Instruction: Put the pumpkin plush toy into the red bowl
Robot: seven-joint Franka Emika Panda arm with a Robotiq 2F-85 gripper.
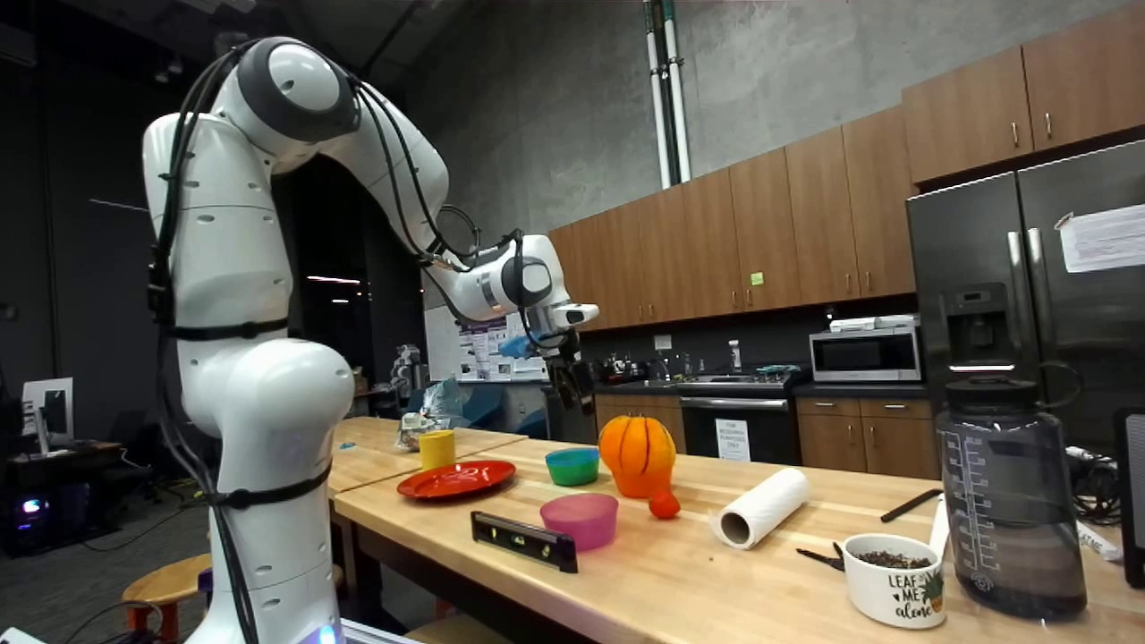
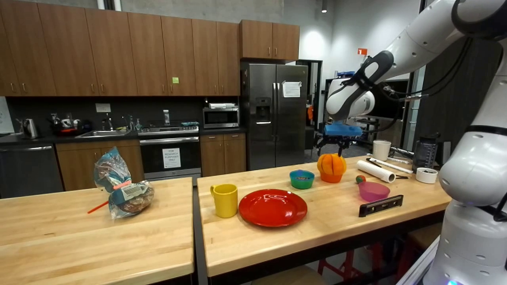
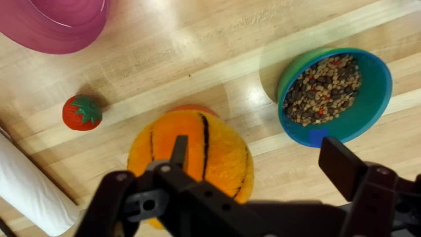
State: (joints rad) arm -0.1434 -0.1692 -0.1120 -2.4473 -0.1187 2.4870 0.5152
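Observation:
The pumpkin plush toy (image 1: 637, 444) sits in the red bowl (image 1: 639, 487) on the table, filling its top. In an exterior view the plush (image 2: 332, 163) also stands in the red bowl (image 2: 330, 178). In the wrist view the plush (image 3: 217, 148) hides most of the red bowl, and only a strip of rim (image 3: 192, 107) shows. My gripper (image 3: 255, 140) is open and empty. Its fingers are wide apart, one over the plush and one near the teal bowl. In both exterior views the gripper (image 1: 572, 394) (image 2: 329, 151) hangs above the table, higher than the plush.
A teal bowl (image 3: 357, 112) with seeds and beans stands beside the plush. A toy strawberry (image 3: 82, 112), a pink bowl (image 1: 581, 521), a paper roll (image 1: 765, 506) and a black level (image 1: 523, 540) lie close by. A red plate (image 2: 273, 208) and yellow mug (image 2: 225, 201) stand farther off.

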